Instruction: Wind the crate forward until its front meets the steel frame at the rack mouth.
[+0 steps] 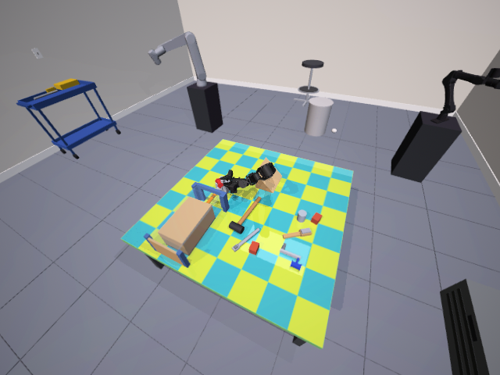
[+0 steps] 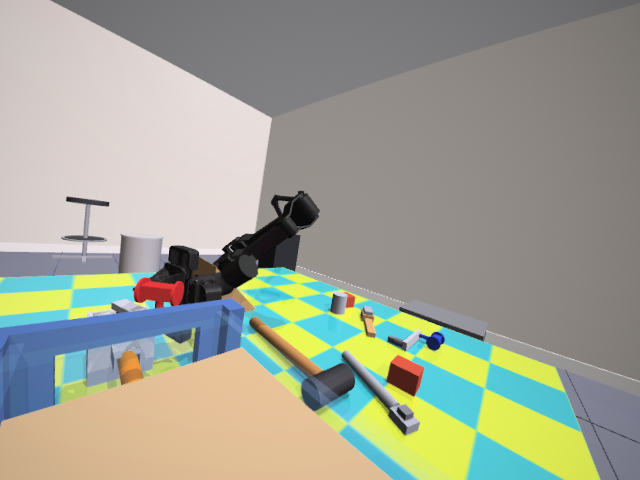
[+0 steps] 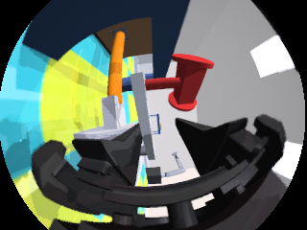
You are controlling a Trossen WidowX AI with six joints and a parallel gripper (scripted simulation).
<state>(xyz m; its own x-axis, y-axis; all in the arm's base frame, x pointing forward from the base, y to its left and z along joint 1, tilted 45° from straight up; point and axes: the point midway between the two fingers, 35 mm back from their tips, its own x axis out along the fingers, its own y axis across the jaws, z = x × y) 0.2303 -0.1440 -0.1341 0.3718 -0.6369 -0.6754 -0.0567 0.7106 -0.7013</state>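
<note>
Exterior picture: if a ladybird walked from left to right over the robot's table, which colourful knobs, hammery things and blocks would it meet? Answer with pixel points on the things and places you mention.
Red knob (image 1: 219, 183) (image 2: 159, 292) (image 3: 191, 81) → black-headed mallet (image 1: 236, 226) (image 2: 336, 383) → nearer red block (image 1: 254, 248) (image 2: 405, 375) → blue knob (image 1: 295, 264) (image 2: 435, 340). The farther red block overlaps the mallet's stretch, so I left it out.

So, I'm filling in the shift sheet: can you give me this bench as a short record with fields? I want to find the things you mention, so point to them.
crate (image 1: 185, 218) (image 2: 196, 423): looks flat, behind the blue frame (image 1: 210, 188) (image 2: 129, 317)
crate touching frame: cannot tell
strap (image 1: 211, 198) (image 2: 130, 366) (image 3: 116, 62): orange, between crate and winch (image 2: 98, 364) (image 3: 110, 112)
red-knobbed handle (image 1: 222, 181) (image 2: 159, 291) (image 3: 192, 81): at the winch
gripper (image 1: 226, 181) (image 2: 173, 279) (image 3: 159, 123): open, near that handle
blue-knobbed handle (image 1: 295, 264) (image 2: 435, 340): lying on the bench
mallet (image 1: 249, 211) (image 2: 284, 346): lying on the bench
</note>
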